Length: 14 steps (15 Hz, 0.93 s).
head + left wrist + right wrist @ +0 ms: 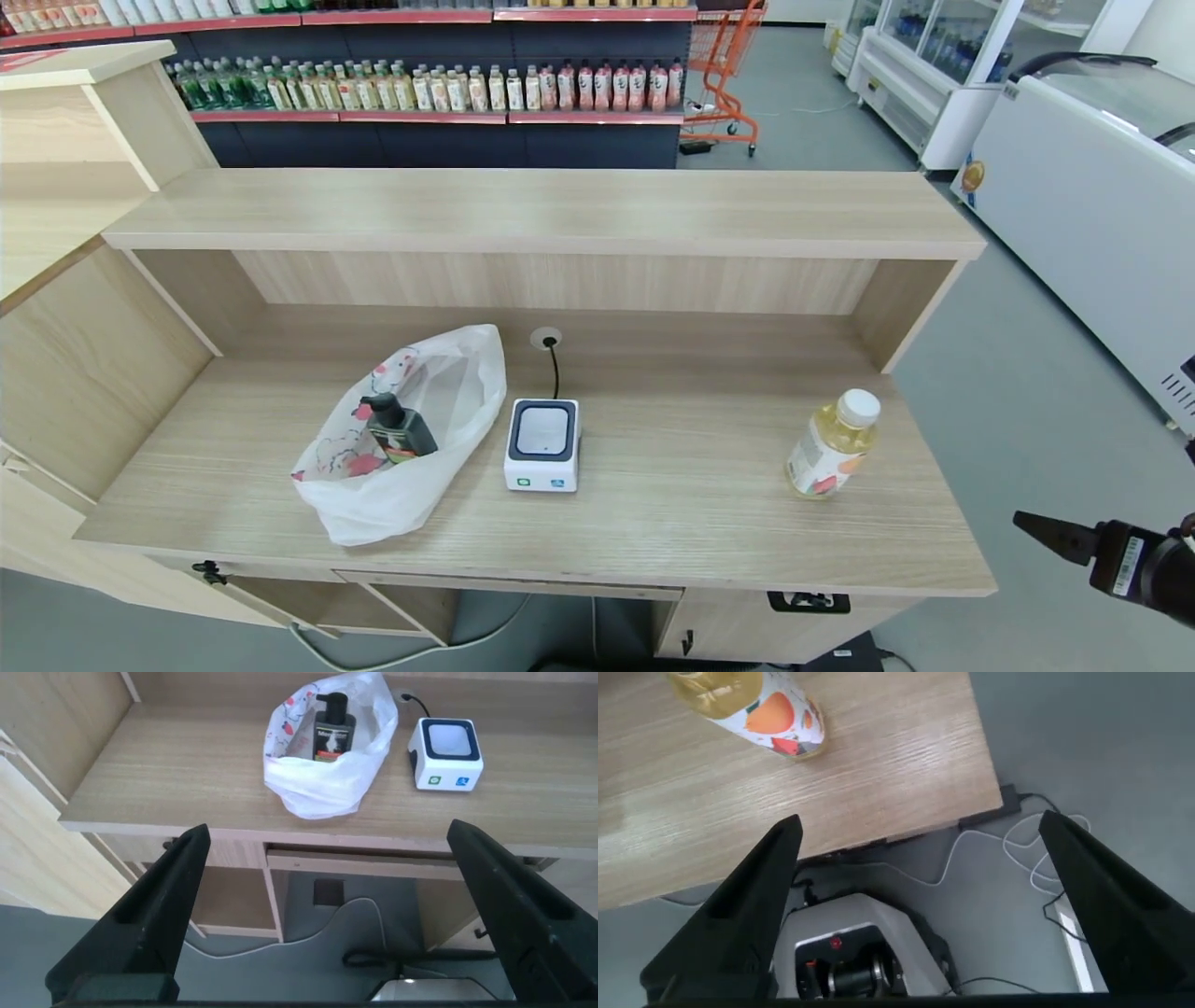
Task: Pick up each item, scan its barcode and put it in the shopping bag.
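Worktop [672, 509] holds pump bottle [400, 431] inside shopping bag [462, 373]; drink bottle [834, 446], ahead of your wide-spread right gripper [920, 829], awaits scanning; left gripper [329, 835] equally wide.

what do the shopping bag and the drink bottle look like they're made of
Shopping bag: thin plastic film, slightly glossy; it crinkles, slumps and looks translucent. Drink bottle: probably clear, smooth plastic, since yellowish liquid shows through; glass can't be ruled out.

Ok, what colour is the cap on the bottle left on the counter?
White. The cap of the bottle shows best in the head view.
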Available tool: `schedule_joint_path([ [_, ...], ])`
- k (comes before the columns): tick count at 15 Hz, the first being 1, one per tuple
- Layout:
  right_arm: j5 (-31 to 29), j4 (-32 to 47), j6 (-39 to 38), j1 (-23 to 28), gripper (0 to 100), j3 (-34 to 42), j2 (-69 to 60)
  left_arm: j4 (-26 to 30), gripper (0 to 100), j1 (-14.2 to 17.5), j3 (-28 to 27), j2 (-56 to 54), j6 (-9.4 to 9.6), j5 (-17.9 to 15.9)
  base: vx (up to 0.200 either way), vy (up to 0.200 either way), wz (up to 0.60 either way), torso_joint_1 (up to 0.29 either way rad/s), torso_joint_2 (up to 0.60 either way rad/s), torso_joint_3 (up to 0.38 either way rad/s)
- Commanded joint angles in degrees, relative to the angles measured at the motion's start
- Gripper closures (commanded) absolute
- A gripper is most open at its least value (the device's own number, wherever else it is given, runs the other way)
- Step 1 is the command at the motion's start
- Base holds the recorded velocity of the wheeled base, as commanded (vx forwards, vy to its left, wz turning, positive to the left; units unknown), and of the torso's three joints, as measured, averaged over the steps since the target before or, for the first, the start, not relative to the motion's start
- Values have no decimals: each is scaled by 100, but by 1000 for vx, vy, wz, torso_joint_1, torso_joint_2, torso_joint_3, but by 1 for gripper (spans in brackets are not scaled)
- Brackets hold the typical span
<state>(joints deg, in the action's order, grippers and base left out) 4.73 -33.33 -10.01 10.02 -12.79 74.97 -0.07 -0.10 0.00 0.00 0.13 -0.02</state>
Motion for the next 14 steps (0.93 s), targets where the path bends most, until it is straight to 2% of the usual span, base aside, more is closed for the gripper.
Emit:
schedule_joint_path([
  [1, -25, -271, -10, -273, 0, -154, 808, -1, 0, -8, 0, 9, -5, 2, 0, 0, 0, 0, 0, 0],
  [2, -69, -534, -10, -431, 0, -180, 1046, -1, 0, -8, 0, 9, -5, 2, 0, 0, 0, 0, 0, 0],
  [4, -473, -1870, 16, -730, 0, -180, 2065, -1, 0, -8, 0, 0, -5, 2, 0, 0, 0, 0, 0, 0],
  [6, -578, -2723, 52, -932, 0, -145, 2681, -1, 0, 1, 0, 9, 4, 2, 0, 0, 0, 0, 0, 0],
  [10, -570, -3268, 122, -1301, 0, -268, 3305, -1, 0, -8, 0, 9, 4, 2, 0, 0, 0, 0, 0, 0],
  [14, -596, -4147, 140, -1573, 0, -303, 3955, -1, 0, -8, 0, 0, 4, 2, 0, 0, 0, 0, 0, 0],
])
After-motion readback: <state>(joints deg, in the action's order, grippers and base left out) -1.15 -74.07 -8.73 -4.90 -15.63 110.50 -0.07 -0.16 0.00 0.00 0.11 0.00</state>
